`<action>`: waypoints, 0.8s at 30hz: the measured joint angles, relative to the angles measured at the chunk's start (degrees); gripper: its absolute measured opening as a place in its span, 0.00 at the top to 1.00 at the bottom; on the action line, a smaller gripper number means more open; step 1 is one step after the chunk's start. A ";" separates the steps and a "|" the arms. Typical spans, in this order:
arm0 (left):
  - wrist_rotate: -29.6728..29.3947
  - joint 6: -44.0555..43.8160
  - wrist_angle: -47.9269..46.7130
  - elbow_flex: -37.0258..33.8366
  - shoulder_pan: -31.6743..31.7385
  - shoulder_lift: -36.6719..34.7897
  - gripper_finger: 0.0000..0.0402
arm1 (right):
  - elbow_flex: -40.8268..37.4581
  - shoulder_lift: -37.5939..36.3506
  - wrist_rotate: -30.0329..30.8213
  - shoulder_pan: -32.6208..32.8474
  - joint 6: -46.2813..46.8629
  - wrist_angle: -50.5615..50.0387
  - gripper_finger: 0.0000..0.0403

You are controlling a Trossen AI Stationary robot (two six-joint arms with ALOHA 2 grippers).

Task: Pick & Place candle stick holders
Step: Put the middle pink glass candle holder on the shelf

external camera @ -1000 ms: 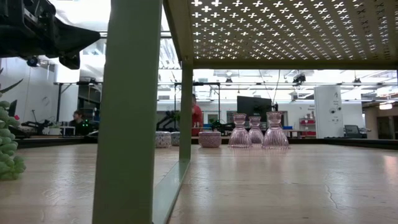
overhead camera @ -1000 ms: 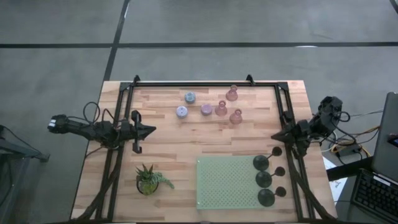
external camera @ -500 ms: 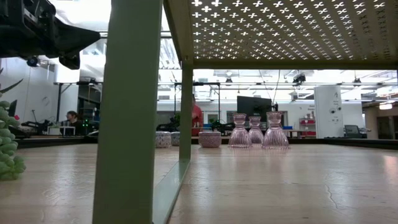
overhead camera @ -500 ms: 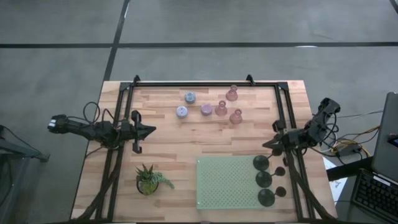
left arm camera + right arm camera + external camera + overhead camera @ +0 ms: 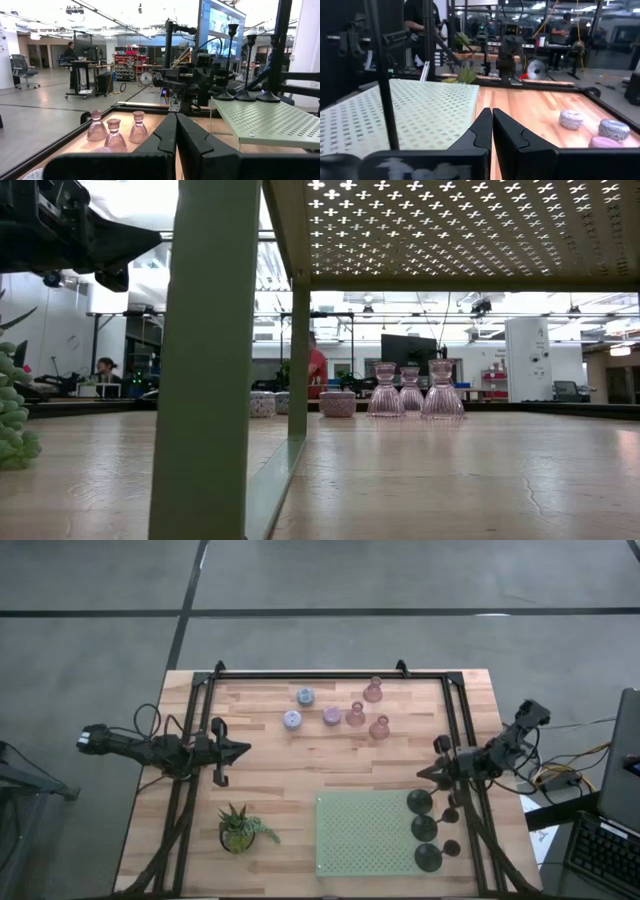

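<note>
Three black candle stick holders (image 5: 424,828) stand by their round bases on the right end of a raised green perforated stand (image 5: 365,835). Three pink bell-shaped holders (image 5: 355,715) and three short round lilac and pale-blue holders (image 5: 305,696) stand on the table's far half. They also show in the low view as pink holders (image 5: 410,392). My right gripper (image 5: 420,776) is shut, level, just beyond the stand's far right corner, holding nothing. My left gripper (image 5: 243,750) is shut and waits above the table's left side.
A small green potted plant (image 5: 240,828) stands near the table's front left, beside the stand. A black frame rail (image 5: 320,675) runs along the table's far edge and down both sides. Bare wood lies between the two grippers in the table's middle.
My right gripper has sunk and moved toward the table's left and near edge, coming closer to the far right corner of the green stand. It has stayed shut. The holders have not moved.
</note>
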 joint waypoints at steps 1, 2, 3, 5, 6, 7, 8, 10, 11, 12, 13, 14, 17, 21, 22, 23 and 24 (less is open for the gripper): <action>0.00 0.01 0.00 0.00 0.00 0.00 0.97 | -0.14 0.00 -0.86 -0.81 -0.32 0.32 0.98; 0.00 0.01 0.00 0.00 0.02 0.00 0.97 | -0.30 0.00 -1.93 -1.74 -0.58 0.39 0.98; 0.00 -0.01 0.01 0.00 0.00 0.00 0.97 | -0.49 0.00 -2.92 -2.73 -0.55 0.28 0.98; 0.00 0.01 0.02 0.00 0.00 0.00 0.97 | -0.82 0.00 -5.59 -4.88 -0.54 -0.03 0.98; 0.00 0.00 0.02 0.00 0.01 0.00 0.97 | -0.89 0.00 -6.84 -6.01 -0.76 -0.02 0.98; 0.00 0.00 0.02 0.00 0.01 0.00 0.97 | -0.89 0.00 -7.45 -7.21 -0.78 0.04 0.98; 0.00 0.01 0.02 0.00 0.01 0.00 0.97 | -0.89 0.00 -7.56 -8.43 -0.76 0.06 0.98; 0.00 0.01 0.03 0.00 0.02 0.00 0.97 | -0.85 0.00 -8.72 -10.92 -1.32 0.02 0.98; 0.00 0.01 0.03 0.00 0.01 0.00 0.97 | -0.84 0.02 -9.99 -12.23 -1.59 -0.02 0.98; 0.00 0.01 0.04 0.00 0.00 0.00 0.97 | -0.83 0.00 -11.40 -13.62 -1.73 0.01 0.98; 0.00 0.01 0.03 0.00 0.02 0.00 0.97 | -0.80 0.00 -12.86 -15.12 -1.73 0.06 0.98; 0.00 -0.01 0.04 0.00 0.00 0.00 0.97 | -0.80 0.00 -14.48 -16.67 -1.50 0.07 0.98; 0.00 0.01 0.04 0.00 0.02 0.00 0.97 | -0.84 0.00 -19.34 -21.67 -0.62 -0.88 0.98; 0.00 0.01 0.04 0.00 0.01 0.00 0.97 | -0.91 0.00 -24.70 -28.06 0.29 -2.69 0.98; 0.00 0.01 0.04 0.00 0.02 0.00 0.97 | -0.91 0.00 -26.68 -29.39 0.33 -2.64 0.98; 0.00 0.00 0.04 0.00 0.01 0.00 0.97 | -0.91 0.00 -28.45 -30.60 0.31 -2.63 0.98; 0.00 0.01 0.06 0.00 0.00 0.00 0.97 | -0.91 0.00 -29.67 -31.74 0.31 -2.65 0.98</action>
